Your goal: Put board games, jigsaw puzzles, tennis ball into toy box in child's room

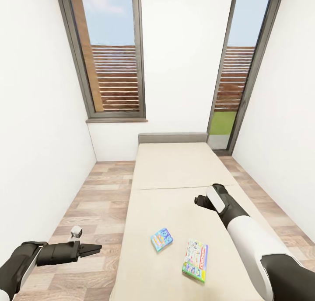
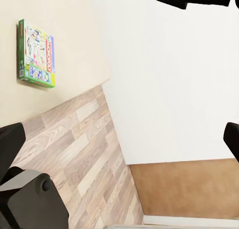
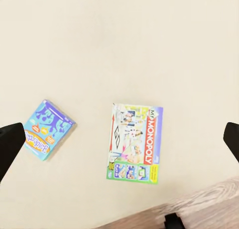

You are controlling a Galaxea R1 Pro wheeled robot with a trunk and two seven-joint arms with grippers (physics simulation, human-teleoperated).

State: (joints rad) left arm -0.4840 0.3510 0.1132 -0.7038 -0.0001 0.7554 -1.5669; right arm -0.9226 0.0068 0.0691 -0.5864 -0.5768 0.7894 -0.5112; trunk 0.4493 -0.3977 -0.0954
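Note:
Two board games lie flat on the beige bed (image 1: 175, 170) near its foot. The light blue one (image 1: 162, 239) (image 3: 47, 129) is to the left. The green-edged one with multicolour print (image 1: 195, 260) (image 3: 134, 143) (image 2: 36, 53) is to its right. My right gripper (image 1: 201, 201) (image 3: 119, 141) hangs open above the mattress, pointing down, with both boxes below it and nothing between its fingers. Over the floor left of the bed, my left gripper (image 1: 94, 249) (image 2: 214, 69) is open and empty. The table, toy box, jigsaw puzzles and tennis ball are out of view.
Wood-plank floor (image 1: 94, 200) runs along both sides of the bed. A white wall (image 1: 39, 130) stands close on the left and another (image 1: 284, 117) on the right. A tall window (image 1: 111, 56) and a glass door (image 1: 232, 82) fill the far wall behind the grey headboard (image 1: 173, 138).

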